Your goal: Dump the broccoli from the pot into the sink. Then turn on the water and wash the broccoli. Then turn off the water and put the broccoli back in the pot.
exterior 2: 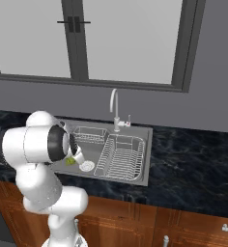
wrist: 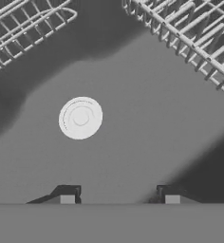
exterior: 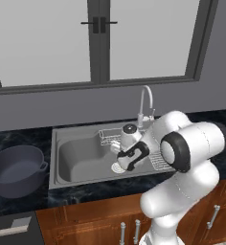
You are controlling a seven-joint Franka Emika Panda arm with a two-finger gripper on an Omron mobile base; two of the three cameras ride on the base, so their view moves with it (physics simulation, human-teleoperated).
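Grey steel sink (exterior: 76, 160) lies under the tiny yellow-green broccoli floret (exterior 2: 70, 161) beside its round white-rimmed drain (wrist: 80, 117). The pincer (wrist: 119, 197) hangs low above it, tips closed on the floret. The wide dark blue-grey pot (exterior: 16, 170) waits on the dark marbled bench (exterior 2: 193, 157).

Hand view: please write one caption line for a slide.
Gripper holding the broccoli above the sink floor near the drain.

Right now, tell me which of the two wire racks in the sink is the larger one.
The big dish rack filling the sink's right side, below the faucet; the small basket rack sits at the back wall, left of it.
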